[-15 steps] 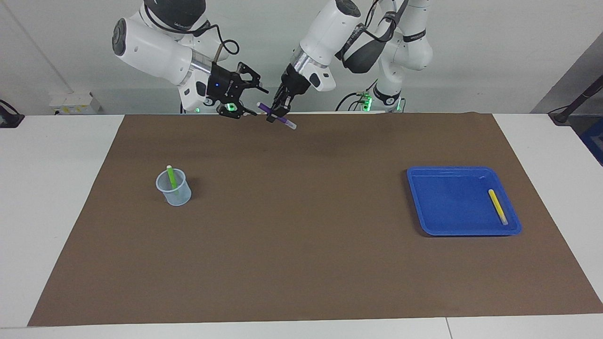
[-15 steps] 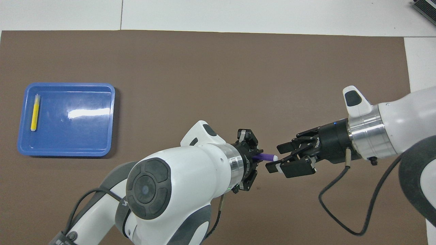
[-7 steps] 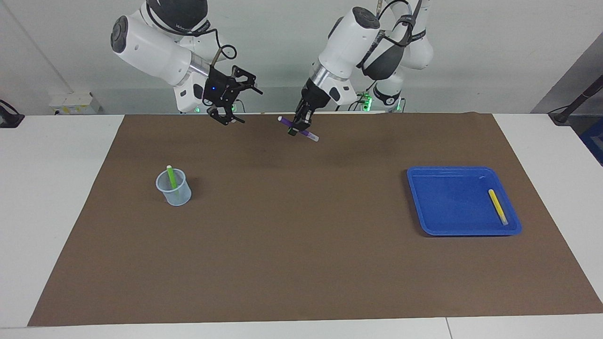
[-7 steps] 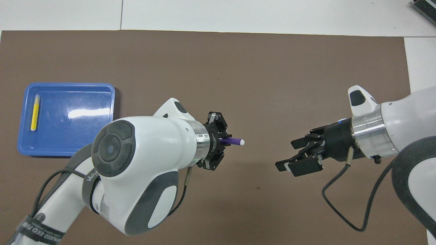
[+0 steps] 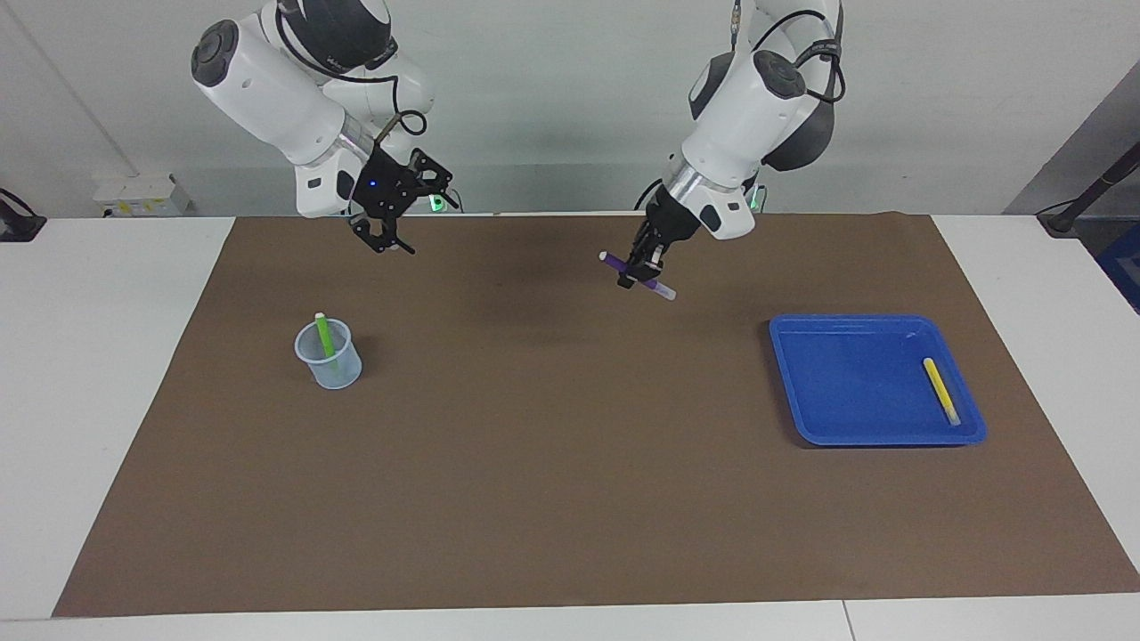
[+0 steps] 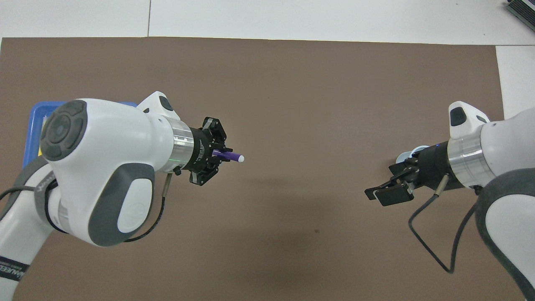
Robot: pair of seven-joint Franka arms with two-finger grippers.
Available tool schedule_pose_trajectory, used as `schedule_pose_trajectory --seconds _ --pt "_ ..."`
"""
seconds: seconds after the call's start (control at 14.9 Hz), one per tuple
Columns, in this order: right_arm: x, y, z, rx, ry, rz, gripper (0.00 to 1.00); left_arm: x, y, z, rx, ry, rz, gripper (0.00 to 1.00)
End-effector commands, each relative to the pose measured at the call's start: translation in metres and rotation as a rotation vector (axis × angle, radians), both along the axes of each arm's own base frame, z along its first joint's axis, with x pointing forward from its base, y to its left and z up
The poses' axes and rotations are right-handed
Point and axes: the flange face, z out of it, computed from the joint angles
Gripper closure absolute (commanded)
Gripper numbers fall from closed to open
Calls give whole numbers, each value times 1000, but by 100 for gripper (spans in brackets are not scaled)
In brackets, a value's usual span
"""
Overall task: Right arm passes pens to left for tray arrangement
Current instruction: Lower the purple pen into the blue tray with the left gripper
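Jaws of the left gripper [image 5: 643,271] are clamped on the purple pen [image 5: 638,275], gripping it about mid-length; the pen hangs tilted over bare brown mat [image 5: 552,463], between the cup and the tray and closer to the tray. Jaws of the right gripper [image 5: 385,233] stand spread wide and hold nothing; that gripper hangs over the mat at the right arm's end of the table.

Containers: the translucent cup [image 5: 329,356] holds the green pen [image 5: 325,336], leaning, its pale cap end above the rim. The blue tray [image 5: 855,383] holds the yellow pen [image 5: 940,390], lying flat along the edge toward the left arm's end of the table.

Condition of pens: all three slim, each with a pale end. The purple pen's white tip [image 6: 240,159] projects from the left gripper in the overhead view.

Obstructions: in the overhead view the left arm covers nearly the whole tray, leaving only a corner [image 6: 37,125], and the right arm hides most of the cup.
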Motion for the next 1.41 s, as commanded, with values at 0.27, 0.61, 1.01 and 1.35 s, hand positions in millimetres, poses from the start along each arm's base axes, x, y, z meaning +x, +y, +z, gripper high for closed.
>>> schedule_pose_trajectory --seconds 0.27,0.61,1.01,1.35 --pt "2 -33 -9 -225 -73 -61 0 17 113 -9 41 -35 -229 100" --pt "-10 -53 -36 -297 -133 -88 0 23 181 -30 121 -82 -554 100" --pt "-17 -82 -53 -356 -148 -126 0 33 264 -68 203 -132 -988 100" --pt "-18 -97 -70 -402 -162 -133 0 44 325 -90 305 -145 -1137 100"
